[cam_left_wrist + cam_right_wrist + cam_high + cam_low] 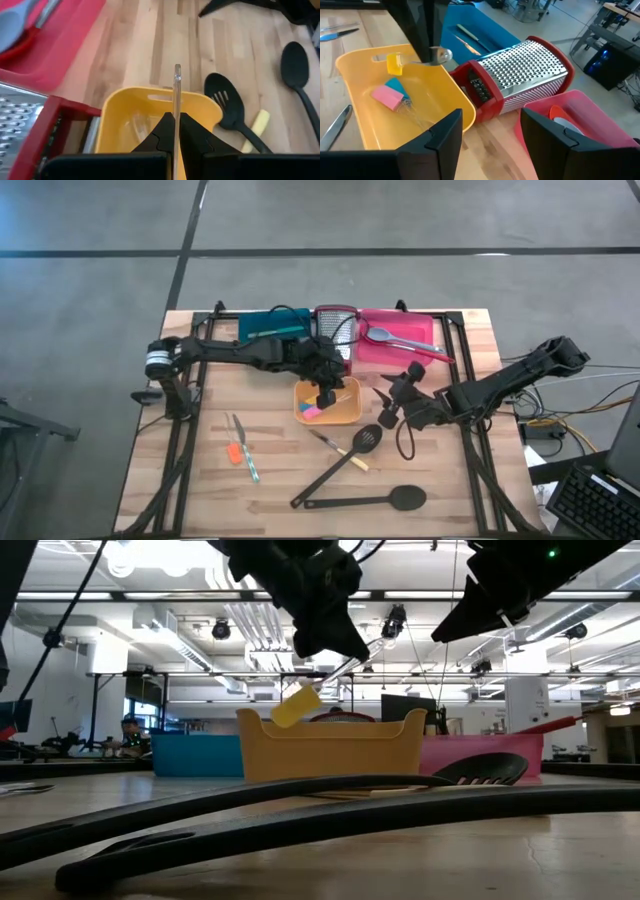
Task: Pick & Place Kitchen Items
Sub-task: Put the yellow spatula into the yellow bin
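Hanging over the yellow tray (pixel 345 414), your left gripper (pixel 326 394) is clenched on a thin clear-stemmed tool (pixel 420 61) with a yellow end, its long axis slanting down over the tray to the yellow end. The drop looks straight down: pink and blue pieces (pixel 392 92) already lie below. Your right gripper (pixel 392 402) stands released just beside the tray, near the slotted spatula (pixel 366 438), whose handle runs away toward the table's front.
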Controlling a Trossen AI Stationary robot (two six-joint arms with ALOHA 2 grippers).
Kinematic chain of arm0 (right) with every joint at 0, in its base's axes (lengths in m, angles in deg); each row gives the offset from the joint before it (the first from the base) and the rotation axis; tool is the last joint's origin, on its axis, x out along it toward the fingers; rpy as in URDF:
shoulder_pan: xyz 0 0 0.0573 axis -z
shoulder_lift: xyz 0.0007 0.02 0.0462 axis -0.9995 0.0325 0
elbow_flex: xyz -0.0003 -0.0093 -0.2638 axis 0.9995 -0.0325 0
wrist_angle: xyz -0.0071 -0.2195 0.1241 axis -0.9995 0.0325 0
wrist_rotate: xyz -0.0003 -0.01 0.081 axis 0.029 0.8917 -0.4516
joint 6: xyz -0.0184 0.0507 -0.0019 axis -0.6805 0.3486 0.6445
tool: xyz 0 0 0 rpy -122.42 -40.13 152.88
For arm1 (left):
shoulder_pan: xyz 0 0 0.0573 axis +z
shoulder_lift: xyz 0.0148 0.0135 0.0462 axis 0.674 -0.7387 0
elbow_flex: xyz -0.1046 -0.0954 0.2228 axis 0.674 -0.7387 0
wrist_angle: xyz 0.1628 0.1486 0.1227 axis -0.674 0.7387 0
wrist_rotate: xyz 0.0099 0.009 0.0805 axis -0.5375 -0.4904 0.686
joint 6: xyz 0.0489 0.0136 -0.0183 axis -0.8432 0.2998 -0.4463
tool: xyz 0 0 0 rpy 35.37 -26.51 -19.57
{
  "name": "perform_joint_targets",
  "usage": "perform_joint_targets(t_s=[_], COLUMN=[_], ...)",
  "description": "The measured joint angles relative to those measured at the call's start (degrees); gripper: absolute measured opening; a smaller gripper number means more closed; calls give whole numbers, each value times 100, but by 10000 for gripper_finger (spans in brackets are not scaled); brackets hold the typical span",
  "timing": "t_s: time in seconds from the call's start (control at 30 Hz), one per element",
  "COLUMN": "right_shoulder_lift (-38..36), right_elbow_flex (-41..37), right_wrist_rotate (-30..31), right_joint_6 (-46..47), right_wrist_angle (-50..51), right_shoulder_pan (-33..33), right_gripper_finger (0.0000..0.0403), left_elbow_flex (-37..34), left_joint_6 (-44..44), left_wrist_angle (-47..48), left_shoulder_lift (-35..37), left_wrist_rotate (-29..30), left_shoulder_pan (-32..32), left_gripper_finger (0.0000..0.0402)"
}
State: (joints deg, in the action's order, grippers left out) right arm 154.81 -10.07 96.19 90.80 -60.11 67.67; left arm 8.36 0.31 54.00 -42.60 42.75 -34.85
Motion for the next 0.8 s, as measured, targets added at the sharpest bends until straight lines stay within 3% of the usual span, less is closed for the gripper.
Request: perform_joint_targets(t_s=[0.53,0.8], right_shoulder_lift=[0,0], right_elbow_flex=[-46,-65], right_wrist_rotate=[-12,-13], right_joint_6=[13,34], right_wrist_angle=[-11,-4], right_shoulder_pan=[0,0], right_gripper_finger=[166,182], left_elbow_flex=[0,-9], left_joint_6=[98,96], left_wrist_angle=[30,-71], left_shoulder_lift=[-687,-712], left_wrist_rotate=[-183,-129], left_shoulder_pan=[4,145], left_gripper_finger=[11,11])
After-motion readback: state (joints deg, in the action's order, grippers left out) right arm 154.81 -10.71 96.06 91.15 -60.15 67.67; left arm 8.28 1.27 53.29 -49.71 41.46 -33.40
